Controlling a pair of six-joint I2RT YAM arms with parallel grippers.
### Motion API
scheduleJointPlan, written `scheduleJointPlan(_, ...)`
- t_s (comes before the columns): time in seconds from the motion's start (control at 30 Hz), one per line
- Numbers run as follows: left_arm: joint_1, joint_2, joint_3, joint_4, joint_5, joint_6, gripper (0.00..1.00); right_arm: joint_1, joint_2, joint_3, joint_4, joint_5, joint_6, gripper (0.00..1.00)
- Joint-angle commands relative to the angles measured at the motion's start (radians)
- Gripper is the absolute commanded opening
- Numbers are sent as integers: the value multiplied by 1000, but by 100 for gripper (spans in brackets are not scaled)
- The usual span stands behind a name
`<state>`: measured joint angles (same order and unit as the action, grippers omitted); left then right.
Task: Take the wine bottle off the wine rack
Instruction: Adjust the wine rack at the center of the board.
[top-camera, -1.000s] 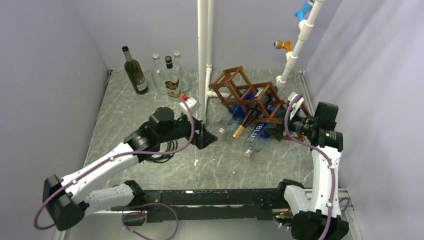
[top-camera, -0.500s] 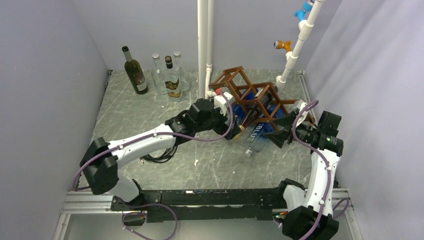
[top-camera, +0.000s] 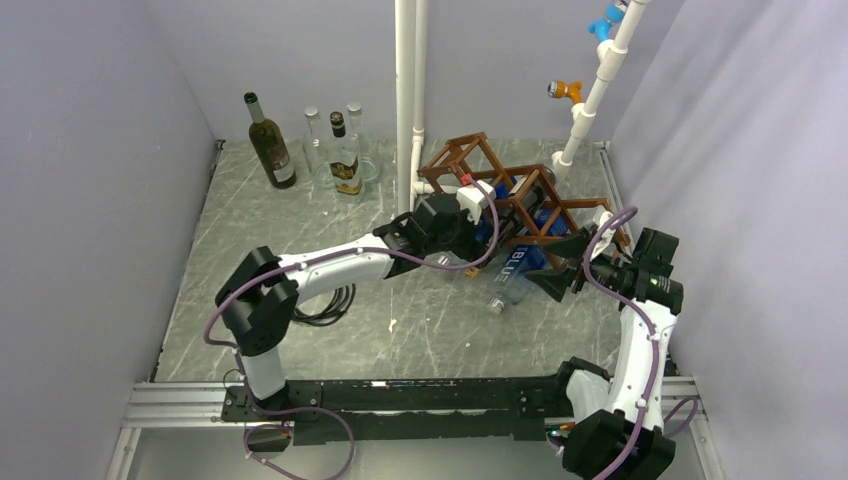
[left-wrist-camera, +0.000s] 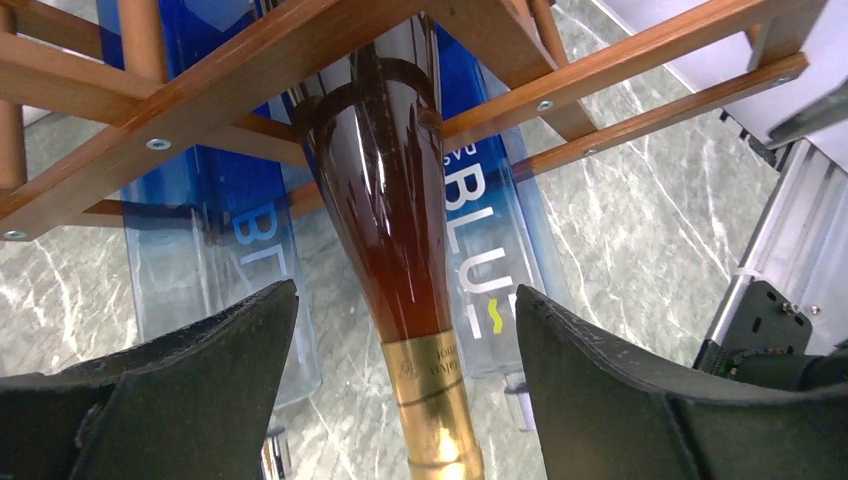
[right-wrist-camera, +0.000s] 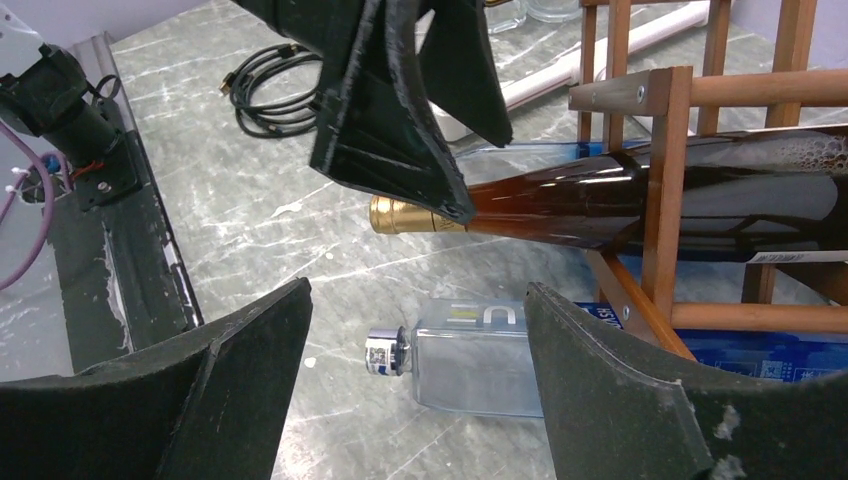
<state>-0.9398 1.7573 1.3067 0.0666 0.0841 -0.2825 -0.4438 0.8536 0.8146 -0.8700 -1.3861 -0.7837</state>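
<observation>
The wine rack (top-camera: 500, 190) is a brown wooden lattice at the back right of the table. The wine bottle (left-wrist-camera: 400, 230), dark brown glass with a gold foil neck, lies in one of its cells with the neck sticking out toward the front. My left gripper (left-wrist-camera: 405, 300) is open, one finger on each side of that neck with gaps on both sides. In the right wrist view the left fingers (right-wrist-camera: 390, 130) hang over the wine bottle (right-wrist-camera: 600, 205) at its gold end. My right gripper (right-wrist-camera: 418, 290) is open and holds nothing, well above the table at the front right of the wine rack (right-wrist-camera: 660, 180).
Clear-blue square bottles (top-camera: 515, 265) lie in the rack's lower cells, one cap (right-wrist-camera: 385, 353) pointing out over the table. Several upright bottles (top-camera: 270, 145) stand at the back left. A white pipe (top-camera: 405, 100) rises behind the rack. A cable coil (top-camera: 330, 300) lies mid-table.
My left arm swung right from mid-table to the rack; its jaws now straddle the bottle neck and have narrowed a little. The right gripper opened wider and shifted slightly.
</observation>
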Motion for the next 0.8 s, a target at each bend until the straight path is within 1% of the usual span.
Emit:
scheduleJointPlan(0.0,-4,56,72,62,-7,-4,84,-7,-10,-8,28,-35,-32,80)
scheduleJointPlan(0.2,-5,130,123,67,8,-13,82,-9,-8,-14,29,-32,-35,81)
scheduleJointPlan(0.4,-4,176,141,69,9,-22,80,-9,-7,-16,31,-30,-37,81)
scheduleJointPlan(0.47,-4,191,149,65,6,-25,76,-11,-6,-18,32,-30,-37,81)
scheduleJointPlan(0.77,-4,230,164,69,8,-52,70,-12,-6,-24,34,-28,-40,81)
